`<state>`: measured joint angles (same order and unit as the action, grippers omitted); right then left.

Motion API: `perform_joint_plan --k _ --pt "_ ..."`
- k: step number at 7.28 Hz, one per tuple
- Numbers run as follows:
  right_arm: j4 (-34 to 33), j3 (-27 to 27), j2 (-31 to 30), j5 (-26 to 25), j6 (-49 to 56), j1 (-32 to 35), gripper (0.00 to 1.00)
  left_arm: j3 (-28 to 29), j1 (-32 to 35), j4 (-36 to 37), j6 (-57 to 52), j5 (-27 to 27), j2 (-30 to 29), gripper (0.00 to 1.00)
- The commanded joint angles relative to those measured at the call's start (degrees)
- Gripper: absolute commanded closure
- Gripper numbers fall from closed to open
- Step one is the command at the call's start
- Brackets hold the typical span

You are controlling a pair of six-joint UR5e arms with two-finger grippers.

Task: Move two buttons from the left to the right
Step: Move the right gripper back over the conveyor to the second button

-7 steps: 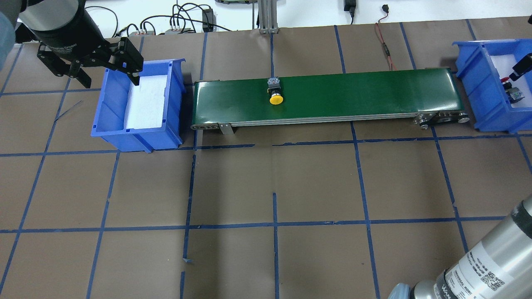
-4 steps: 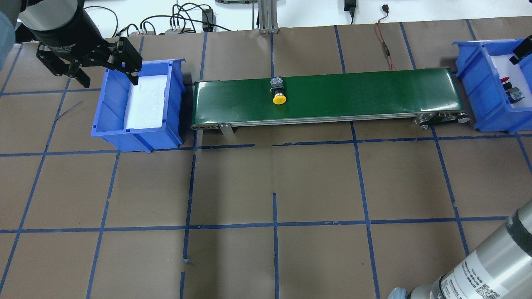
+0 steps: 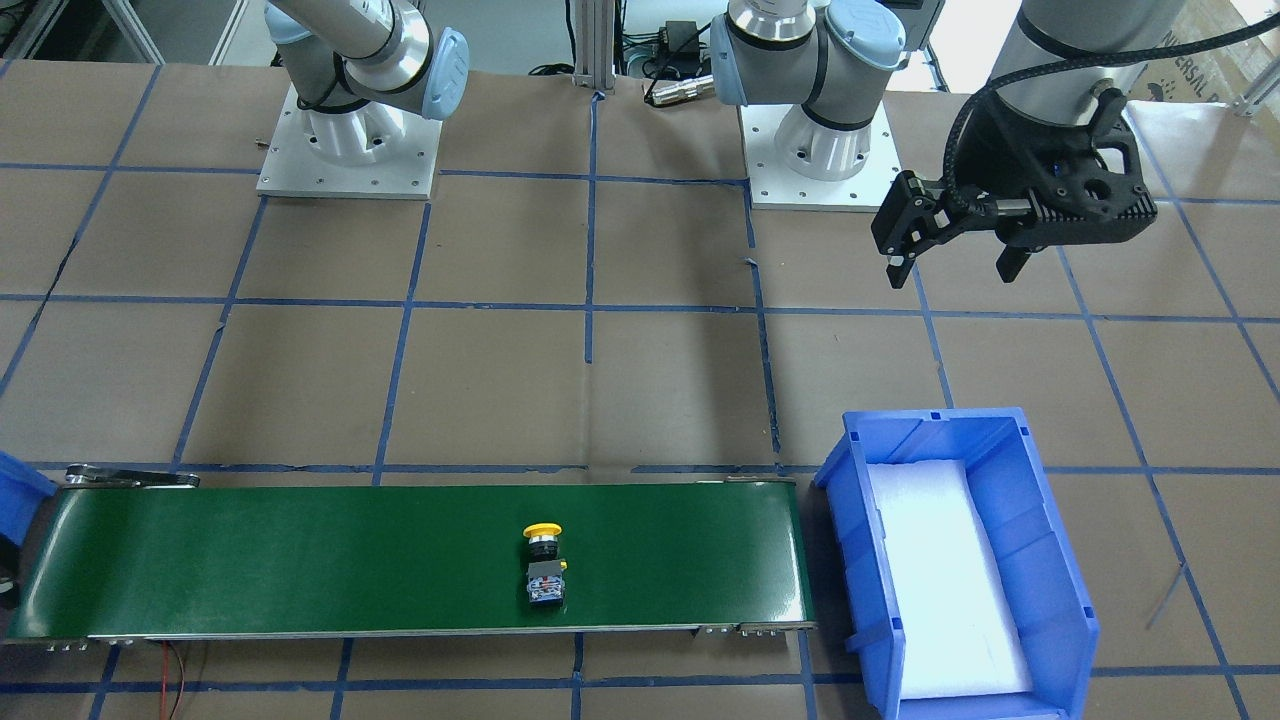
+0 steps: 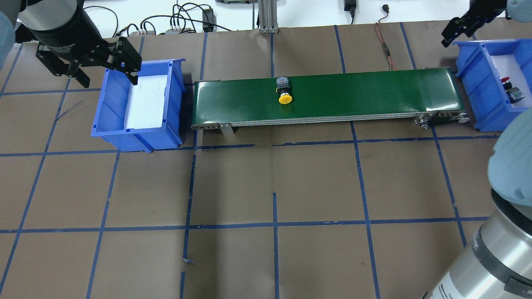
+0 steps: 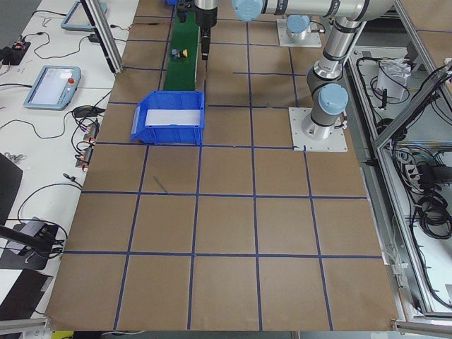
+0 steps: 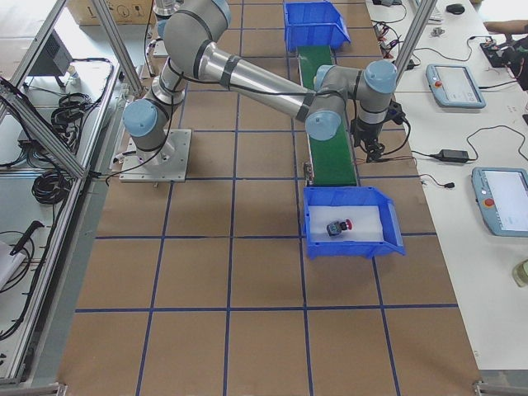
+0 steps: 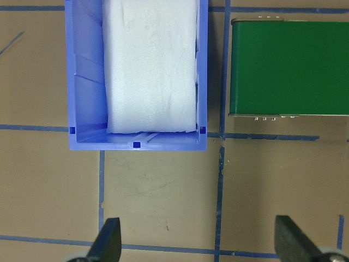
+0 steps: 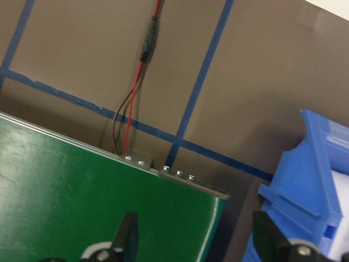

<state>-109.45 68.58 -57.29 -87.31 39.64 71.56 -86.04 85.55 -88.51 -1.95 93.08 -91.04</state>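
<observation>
The yellow button (image 4: 284, 94) lies on its side on the green conveyor belt (image 4: 365, 95), left of the belt's middle; it also shows in the front view (image 3: 543, 562). The red button (image 4: 508, 86) lies in the right blue bin (image 4: 476, 83), seen in the right-side view too (image 6: 338, 226). My left gripper (image 4: 107, 74) is open and empty, hovering by the near right corner of the left blue bin (image 4: 137, 139), which holds only white foam. My right gripper (image 8: 196, 240) is open and empty, above the belt's right end by the right bin's far corner.
A red cable (image 4: 384, 45) lies on the table behind the belt's right end. Blue tape lines grid the brown table. My right arm's elbow (image 4: 511, 174) fills the overhead view's lower right corner. Cables and a metal post stand along the far edge.
The yellow button has ridden a little to the right on the belt. My right gripper has lifted out of the right bin and moved to its far left corner. The left gripper barely moved.
</observation>
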Motion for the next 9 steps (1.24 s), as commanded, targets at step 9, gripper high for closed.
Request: perform_joint_plan --k 9 --pt "1.08 2.17 3.41 4.93 -35.34 23.36 0.22 0.08 -0.39 0.0 -0.24 -0.18 -0.01 0.0"
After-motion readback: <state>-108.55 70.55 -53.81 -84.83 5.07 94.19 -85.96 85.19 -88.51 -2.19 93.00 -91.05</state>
